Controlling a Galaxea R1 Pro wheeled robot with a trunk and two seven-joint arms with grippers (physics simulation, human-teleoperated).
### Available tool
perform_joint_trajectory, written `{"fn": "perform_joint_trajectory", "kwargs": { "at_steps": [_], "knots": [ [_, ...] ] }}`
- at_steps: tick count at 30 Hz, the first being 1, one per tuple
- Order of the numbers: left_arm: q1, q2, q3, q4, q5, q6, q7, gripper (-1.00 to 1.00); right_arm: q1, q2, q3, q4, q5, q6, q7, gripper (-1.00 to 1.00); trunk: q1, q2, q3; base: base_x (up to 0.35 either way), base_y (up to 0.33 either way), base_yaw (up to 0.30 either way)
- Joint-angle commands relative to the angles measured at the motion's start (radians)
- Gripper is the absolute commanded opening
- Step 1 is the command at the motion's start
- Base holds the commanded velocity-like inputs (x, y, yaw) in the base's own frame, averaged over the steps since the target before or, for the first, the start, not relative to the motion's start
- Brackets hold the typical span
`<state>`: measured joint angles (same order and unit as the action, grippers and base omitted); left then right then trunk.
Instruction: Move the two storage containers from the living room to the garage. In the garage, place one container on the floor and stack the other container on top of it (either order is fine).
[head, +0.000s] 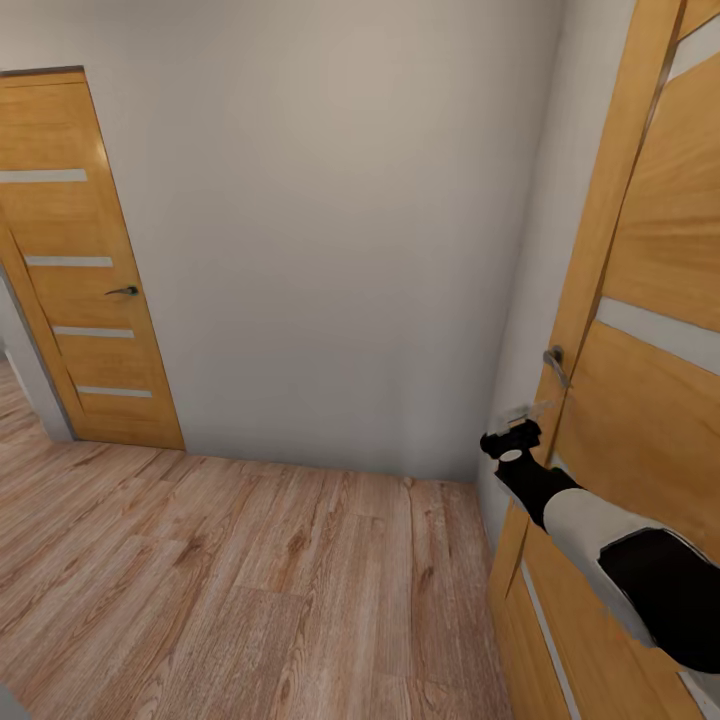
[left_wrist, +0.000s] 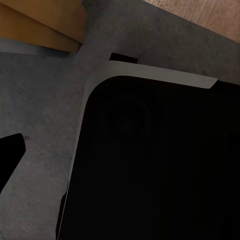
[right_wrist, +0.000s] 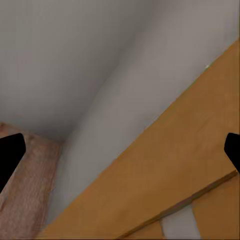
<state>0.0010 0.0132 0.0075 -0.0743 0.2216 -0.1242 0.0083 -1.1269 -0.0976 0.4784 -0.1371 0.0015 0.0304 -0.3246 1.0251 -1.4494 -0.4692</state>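
Note:
The two storage containers are out of view. My right gripper is stretched out to the right, close below the metal lever handle of a wooden door, not touching it. In the right wrist view its fingertips stand far apart at the picture's edges, open and empty, facing the door panel and a pale wall. The left wrist view shows one dark fingertip at the edge, over my own black base.
I stand in a hallway corner with a light wood plank floor and a plain pale wall ahead. A second wooden door with a dark handle is at the far left. A grey surface lies beside my base.

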Motion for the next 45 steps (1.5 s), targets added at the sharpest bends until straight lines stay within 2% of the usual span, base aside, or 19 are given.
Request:
{"fn": "perform_joint_trajectory", "kwargs": {
  "at_steps": [1, 2, 4, 5, 7, 8, 9, 12, 14, 15, 17, 19, 21, 22, 25, 28, 34, 39, 45],
  "knots": [
    [0.000, 0.000, 0.000, -0.001, 0.004, -0.002, 0.001, 1.00, -0.001, 0.028, 0.004, 0.017, 0.001, 0.001, 0.000, 1.00, 0.000, -0.001, -0.001, 0.000, 0.000, 0.000],
    [0.000, 0.000, 0.000, -0.001, 0.004, -0.002, 0.001, 1.00, -0.001, 0.049, 0.003, 0.037, 0.001, -0.001, 0.004, 1.00, 0.000, -0.001, -0.001, 0.000, 0.000, 0.000],
    [0.000, -0.001, 0.000, -0.001, 0.004, -0.002, 0.001, 1.00, -0.002, 0.116, 0.003, 0.111, 0.001, -0.021, 0.029, 1.00, 0.000, -0.001, -0.001, 0.000, 0.000, 0.000],
    [0.000, -0.001, 0.000, -0.001, 0.004, -0.002, 0.001, 1.00, -0.002, 0.137, 0.002, 0.132, -0.003, -0.036, 0.050, 1.00, 0.000, -0.001, -0.001, 0.000, 0.000, 0.000],
    [0.000, -0.001, 0.000, -0.001, 0.004, -0.002, 0.001, 1.00, -0.002, 0.155, 0.002, 0.150, -0.021, -0.052, 0.088, 1.00, 0.000, -0.001, -0.001, 0.000, 0.000, 0.000],
    [0.001, 0.000, 0.000, -0.001, 0.004, -0.002, 0.001, 1.00, 0.007, 0.163, 0.002, 0.160, -0.049, -0.062, 0.129, 1.00, 0.000, -0.001, -0.001, 0.000, 0.000, 0.000],
    [0.001, 0.000, 0.000, -0.001, 0.004, -0.002, 0.001, 1.00, 0.015, 0.164, 0.002, 0.162, -0.059, -0.064, 0.142, 1.00, 0.000, -0.001, -0.001, 0.000, 0.000, 0.000],
    [0.001, 0.000, 0.000, -0.001, 0.004, -0.002, 0.001, 1.00, 0.089, 0.167, 0.001, 0.167, -0.096, -0.063, 0.206, 1.00, 0.000, -0.001, -0.001, 0.000, 0.000, 0.000],
    [0.000, 0.000, 0.000, -0.001, 0.004, -0.002, 0.001, 1.00, 0.205, 0.148, 0.000, 0.170, -0.114, -0.057, 0.266, 1.00, 0.000, -0.001, -0.001, 0.000, 0.000, 0.000],
    [0.000, 0.000, 0.000, -0.001, 0.004, -0.002, 0.001, 1.00, 0.231, 0.138, 0.000, 0.169, -0.116, -0.057, 0.279, 1.00, 0.000, -0.001, -0.001, 0.000, 0.000, 0.000],
    [0.000, 0.001, 0.000, -0.001, 0.004, -0.002, 0.001, 1.00, 0.355, 0.100, 0.000, 0.170, -0.120, -0.056, 0.327, 1.00, 0.000, -0.001, -0.001, 0.000, 0.000, 0.000],
    [0.000, 0.001, 0.001, -0.002, 0.004, -0.002, 0.001, 1.00, 0.475, 0.075, 0.001, 0.170, -0.122, -0.055, 0.369, 1.00, 0.000, -0.001, -0.001, 0.000, 0.000, 0.000],
    [0.001, 0.002, 0.001, -0.002, 0.004, -0.002, 0.001, 1.00, 0.534, 0.063, 0.001, 0.171, -0.122, -0.058, 0.386, 1.00, 0.000, -0.001, -0.001, 0.000, 0.000, 0.000],
    [0.001, 0.002, 0.001, -0.002, 0.004, -0.002, 0.001, 1.00, 0.592, 0.052, 0.001, 0.171, -0.122, -0.061, 0.400, 1.00, 0.000, -0.001, -0.001, 0.000, 0.000, 0.000],
    [0.001, 0.002, 0.002, -0.002, 0.004, -0.002, 0.001, 1.00, 0.696, 0.035, 0.002, 0.171, -0.122, -0.067, 0.412, 1.00, 0.000, -0.001, -0.001, 0.000, 0.000, 0.000],
    [0.001, 0.002, 0.002, -0.002, 0.004, -0.002, 0.001, 1.00, 0.842, 0.023, 0.002, 0.170, -0.134, -0.103, 0.418, 1.00, 0.000, -0.001, -0.001, 0.000, 0.000, 0.000],
    [0.000, -0.001, 0.002, -0.002, 0.002, 0.002, 0.001, 1.00, 0.938, 0.022, 0.000, 0.171, -0.152, -0.148, 0.415, 1.00, 0.000, -0.001, -0.001, 0.000, 0.000, 0.000],
    [0.000, 0.001, 0.002, -0.002, 0.003, 0.001, 0.001, 1.00, 0.951, 0.023, 0.001, 0.171, -0.182, -0.150, 0.420, 1.00, 0.000, -0.001, -0.001, 0.000, 0.000, 0.000],
    [0.001, 0.001, 0.001, -0.002, 0.004, -0.001, 0.001, 1.00, 0.953, 0.021, 0.000, 0.171, -0.193, -0.154, 0.421, 1.00, 0.000, -0.001, -0.001, 0.000, 0.000, 0.000]
  ]
}}
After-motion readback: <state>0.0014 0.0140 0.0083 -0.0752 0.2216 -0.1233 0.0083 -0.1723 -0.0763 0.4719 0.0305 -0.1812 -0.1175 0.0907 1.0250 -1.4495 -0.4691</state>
